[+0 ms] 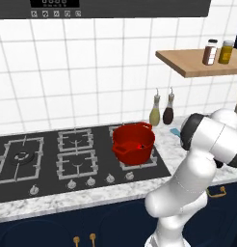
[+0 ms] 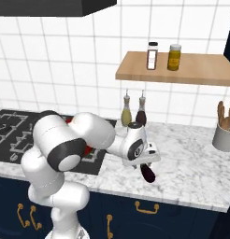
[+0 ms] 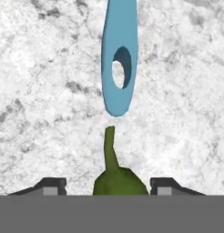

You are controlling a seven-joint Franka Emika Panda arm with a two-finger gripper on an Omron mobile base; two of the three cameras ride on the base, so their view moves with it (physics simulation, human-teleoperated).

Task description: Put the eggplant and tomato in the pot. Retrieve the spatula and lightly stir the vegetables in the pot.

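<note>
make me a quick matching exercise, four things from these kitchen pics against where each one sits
Things:
1. pot
2. eggplant
3. spice jars
4. oil bottles

Places:
A. on the wooden shelf
B. between the fingers, at the marble counter
C. on a burner of the stove
D. on the counter against the tiled wall

Pairs: 1-C, 2-B, 3-A, 4-D

Left and right base views, one claw close-up

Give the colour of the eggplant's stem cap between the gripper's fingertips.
Olive green stem cap, clearest in the hand view.
</note>
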